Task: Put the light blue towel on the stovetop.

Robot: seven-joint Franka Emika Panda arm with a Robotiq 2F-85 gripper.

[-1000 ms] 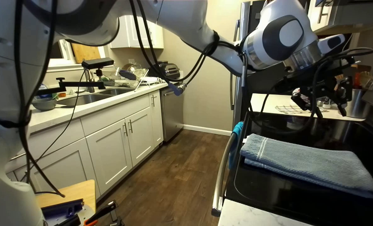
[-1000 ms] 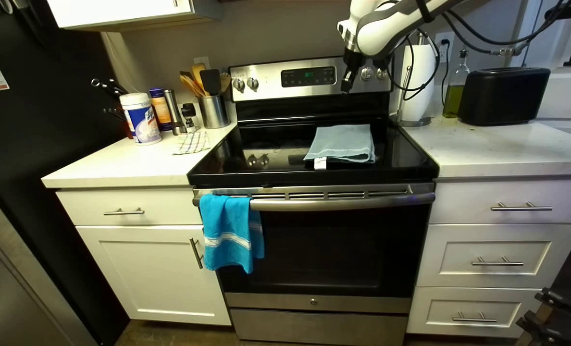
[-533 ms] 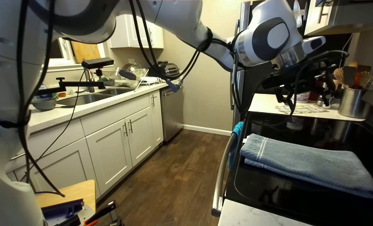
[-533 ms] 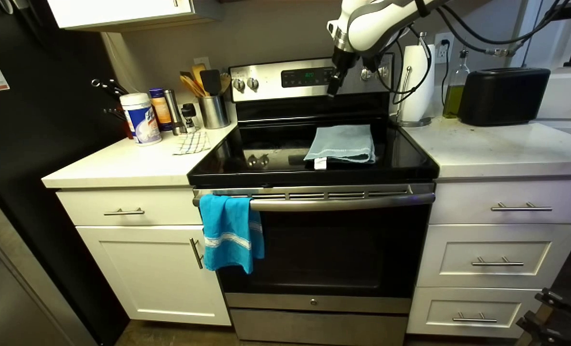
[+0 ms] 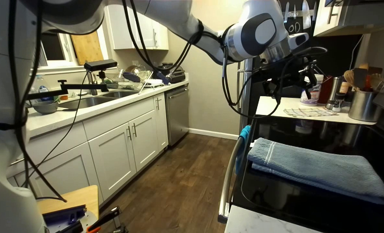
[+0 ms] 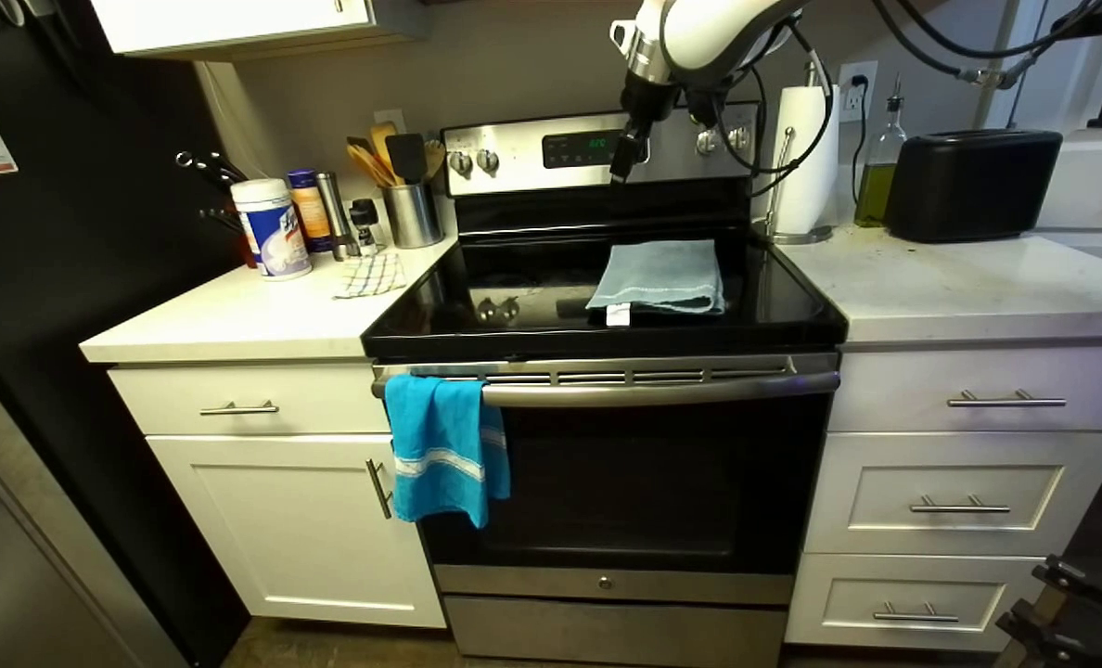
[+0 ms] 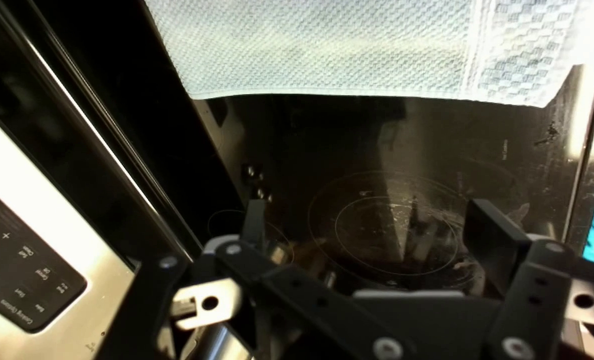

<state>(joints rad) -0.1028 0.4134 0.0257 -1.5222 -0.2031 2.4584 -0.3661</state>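
Running lengthwise front-to-back on the black glass stovetop (image 6: pixel 537 301), the folded light-blue woven towel (image 6: pixel 660 274) lies below and, seen frontally, right of the wide-spread, empty black two-fingered gripper (image 7: pixel 369 222).

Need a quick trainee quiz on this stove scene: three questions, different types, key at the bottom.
1. Fill in: the light blue towel lies on the black ____.
2. Multiple choice: what hangs over the oven handle?
A) checked cloth
B) bright blue towel
C) paper towel roll
3. True or false: the gripper stands open, apart from the light blue towel.

Key:
1. stovetop
2. B
3. True
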